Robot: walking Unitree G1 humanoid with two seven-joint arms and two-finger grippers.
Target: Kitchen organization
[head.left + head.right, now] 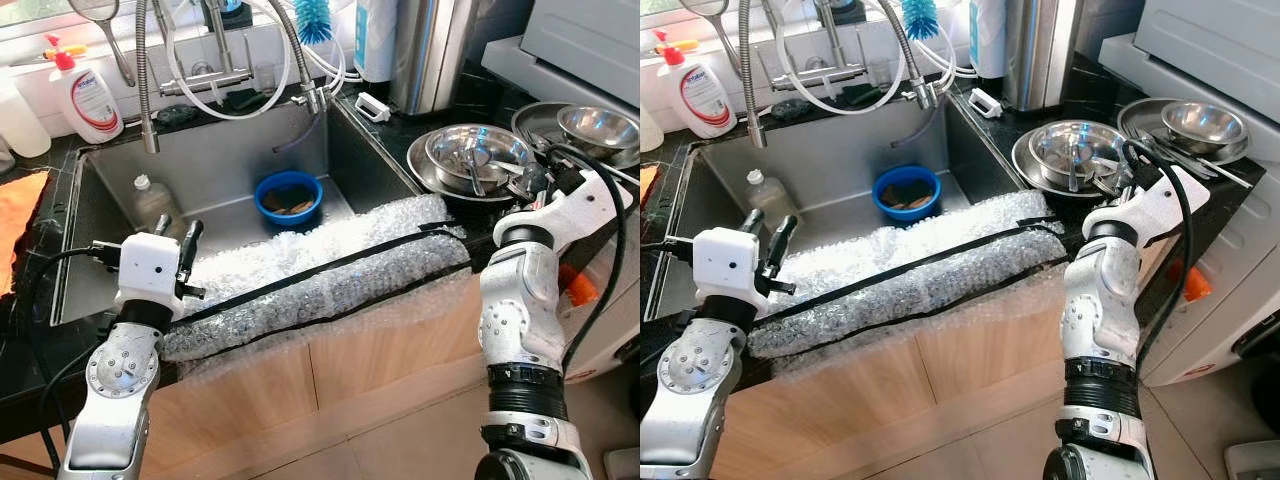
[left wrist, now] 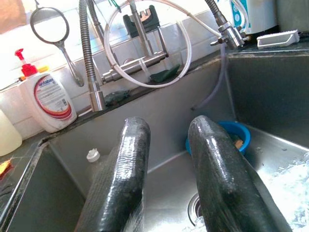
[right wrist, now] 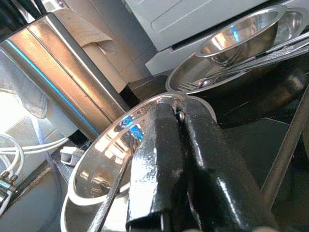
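While the long bubble-wrap strip point(image 1: 320, 275) lies along the steel sink's point(image 1: 110, 225) front rim, left gripper point(image 1: 176, 243) hovers spread, empty; right gripper point(image 3: 181, 116) pressed together beside steel bowl point(image 1: 478, 158).

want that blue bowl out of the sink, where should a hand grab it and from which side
Grip the blue bowl by its rim, coming straight down from above. It sits upright and open on the sink floor, so the thin rim is exposed. The near edge looks easiest for the open left hand.

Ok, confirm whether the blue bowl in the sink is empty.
No, the blue bowl on the sink floor holds brownish scraps, seen from the left eye view.
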